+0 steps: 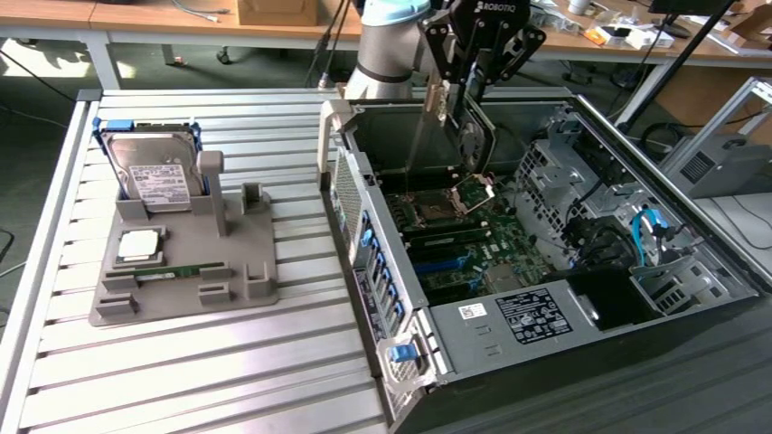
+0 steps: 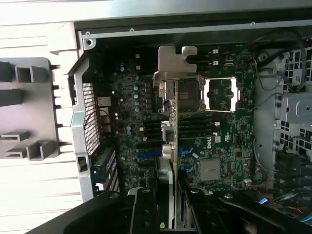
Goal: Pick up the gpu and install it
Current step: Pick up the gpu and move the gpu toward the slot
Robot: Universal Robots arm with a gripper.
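Gripper (image 1: pixel 466 90) jaws clamped on the gpu (image 1: pixel 475 145); card hangs on edge beneath them, above the motherboard (image 1: pixel 471 240), unseated.

1 gpu (image 1: pixel 476 136), 1 hard drive (image 1: pixel 157 176), 1 memory stick (image 1: pixel 175 270), 1 computer case (image 1: pixel 383 271).

We note the thin dark circuit card with metal end bracket (image 1: pixel 473 140) (image 2: pixel 176 117): upright on edge, clamped by the gripper (image 1: pixel 466 90), hanging over the motherboard (image 1: pixel 465 262) inside the open case (image 1: pixel 507 318).
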